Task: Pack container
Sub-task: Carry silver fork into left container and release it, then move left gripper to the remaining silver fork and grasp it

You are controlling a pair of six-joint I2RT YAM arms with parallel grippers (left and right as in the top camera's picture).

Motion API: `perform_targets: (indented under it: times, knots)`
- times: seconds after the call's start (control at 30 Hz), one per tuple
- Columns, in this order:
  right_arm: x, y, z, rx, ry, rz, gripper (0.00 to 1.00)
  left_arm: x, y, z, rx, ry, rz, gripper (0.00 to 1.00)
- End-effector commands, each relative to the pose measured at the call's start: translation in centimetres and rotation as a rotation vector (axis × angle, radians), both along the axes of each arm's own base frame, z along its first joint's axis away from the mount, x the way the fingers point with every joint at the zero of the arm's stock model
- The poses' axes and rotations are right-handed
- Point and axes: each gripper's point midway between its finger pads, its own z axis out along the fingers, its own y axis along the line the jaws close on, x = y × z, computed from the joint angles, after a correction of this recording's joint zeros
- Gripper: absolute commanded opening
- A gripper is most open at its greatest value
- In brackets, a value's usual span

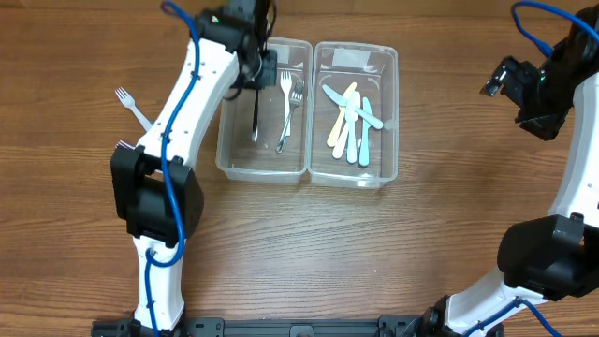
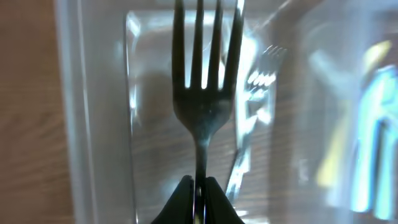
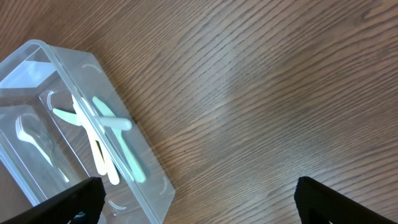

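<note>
Two clear plastic containers stand side by side. The left container (image 1: 230, 161) holds metal forks (image 1: 290, 110). The right container (image 1: 387, 103) holds several yellow and pale blue plastic knives (image 1: 353, 120), which also show in the right wrist view (image 3: 106, 138). My left gripper (image 1: 255, 77) is shut on a dark metal fork (image 2: 205, 93) and holds it roughly level inside the left container; its jaws (image 2: 199, 196) pinch the handle. My right gripper (image 1: 524, 89) hangs open and empty over bare table to the right of the containers; its fingers (image 3: 196, 199) are wide apart.
A white fork (image 1: 134, 108) lies on the wooden table left of my left arm. The right container's corner (image 3: 146, 165) reaches the lower left of the right wrist view.
</note>
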Motion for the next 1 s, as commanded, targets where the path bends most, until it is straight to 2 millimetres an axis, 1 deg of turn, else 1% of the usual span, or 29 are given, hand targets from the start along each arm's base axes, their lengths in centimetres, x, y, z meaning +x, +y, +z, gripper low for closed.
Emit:
perform_targets:
  times: [0.0, 0.03, 0.13, 0.17, 0.2, 0.27, 0.33, 0.37, 0.4, 0.5, 0.53, 0.57, 0.6, 0.7, 0.73, 0.8, 0.87, 0.9, 0.97]
  knots:
    - [0.1, 0.3, 0.5, 0.002, -0.017, 0.000, 1.00, -1.1, 0.7, -2.2, 0.003, 0.066, 0.053, 0.17]
    - [0.1, 0.3, 0.5, 0.002, -0.017, 0.000, 1.00, -1.2, 0.8, -2.1, -0.003, 0.072, 0.055, 0.21]
    - [0.2, 0.3, 0.5, 0.001, -0.021, 0.000, 1.00, -1.4, 1.1, -0.9, -0.013, 0.076, 0.060, 0.25]
    - [0.2, 0.3, 0.5, 0.001, -0.022, 0.000, 1.00, -1.6, 1.3, -0.3, -0.015, 0.082, 0.063, 0.30]
    - [0.2, 0.3, 0.5, 0.001, -0.021, 0.000, 1.00, -1.9, 1.6, 0.4, -0.016, 0.094, 0.066, 0.37]
    - [0.2, 0.3, 0.5, 0.000, -0.021, 0.003, 1.00, -2.9, 2.3, 1.7, -0.012, 0.131, 0.078, 0.49]
    - [0.2, 0.3, 0.5, 0.000, -0.019, 0.003, 1.00, -4.5, 2.9, 3.1, -0.021, 0.187, 0.085, 0.53]
    - [0.1, 0.3, 0.5, 0.001, -0.018, 0.003, 1.00, -4.9, 3.2, 3.4, -0.016, 0.202, 0.091, 0.54]
    - [0.1, 0.3, 0.5, 0.001, -0.018, 0.003, 1.00, -5.6, 3.9, 3.9, -0.004, 0.224, 0.101, 0.55]
    - [0.1, 0.3, 0.5, 0.001, -0.018, 0.003, 1.00, -6.5, 5.6, 4.2, 0.022, 0.265, 0.135, 0.58]
    - [0.1, 0.3, 0.5, 0.001, -0.018, 0.003, 1.00, -6.6, 6.3, 4.2, 0.021, 0.277, 0.176, 0.65]
    - [0.1, 0.3, 0.5, 0.001, -0.018, 0.003, 1.00, -6.6, 6.9, 4.1, 0.010, 0.286, 0.221, 0.85]
    - [0.1, 0.3, 0.5, 0.001, -0.018, 0.003, 1.00, -6.5, 7.2, 4.0, -0.004, 0.291, 0.254, 1.00]
    - [0.2, 0.3, 0.5, 0.001, -0.019, 0.003, 1.00, -5.7, 8.9, 3.8, -0.036, 0.283, 0.309, 1.00]
    - [0.2, 0.3, 0.5, 0.001, -0.018, 0.003, 1.00, -5.4, 9.6, 3.6, -0.038, 0.282, 0.337, 0.95]
    - [0.1, 0.3, 0.5, 0.001, -0.017, 0.003, 1.00, -5.5, 11.1, 2.8, -0.034, 0.303, 0.453, 0.87]
    - [0.1, 0.3, 0.4, 0.002, -0.014, 0.003, 1.00, -5.9, 12.5, 1.9, -0.023, 0.331, 0.562, 0.82]
    - [0.0, 0.3, 0.4, 0.003, -0.010, 0.003, 1.00, -6.1, 13.5, 1.1, -0.011, 0.343, 0.620, 0.77]
    - [-0.1, 0.4, 0.4, 0.005, -0.006, 0.003, 1.00, -6.3, 14.5, 0.2, -0.003, 0.361, 0.655, 0.72]
